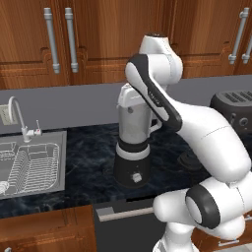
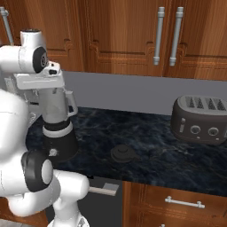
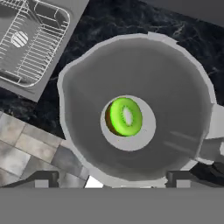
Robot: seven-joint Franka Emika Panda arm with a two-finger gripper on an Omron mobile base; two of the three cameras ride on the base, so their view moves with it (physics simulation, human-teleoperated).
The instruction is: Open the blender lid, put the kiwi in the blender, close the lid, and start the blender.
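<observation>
The blender (image 1: 132, 147) stands on the dark counter with its jar uncovered. I look straight down into the jar (image 3: 175, 78), and the kiwi (image 3: 125, 116) lies at its bottom, lime-green with a pale centre. My gripper (image 3: 112, 179) hangs right over the jar mouth, open, its two tips far apart with nothing between them. From the base views the hand (image 1: 129, 101) (image 2: 49, 88) sits on top of the blender (image 2: 57, 128). The blender lid (image 2: 123, 154) (image 1: 190, 160), a round black cap, lies flat on the counter to the blender's right.
A dark toaster (image 2: 199, 119) (image 1: 236, 110) stands at the back right of the counter. A steel sink (image 1: 29, 162) (image 3: 30, 39) with a wire rack and a faucet (image 1: 17, 118) lies left of the blender. Wooden cabinets hang above.
</observation>
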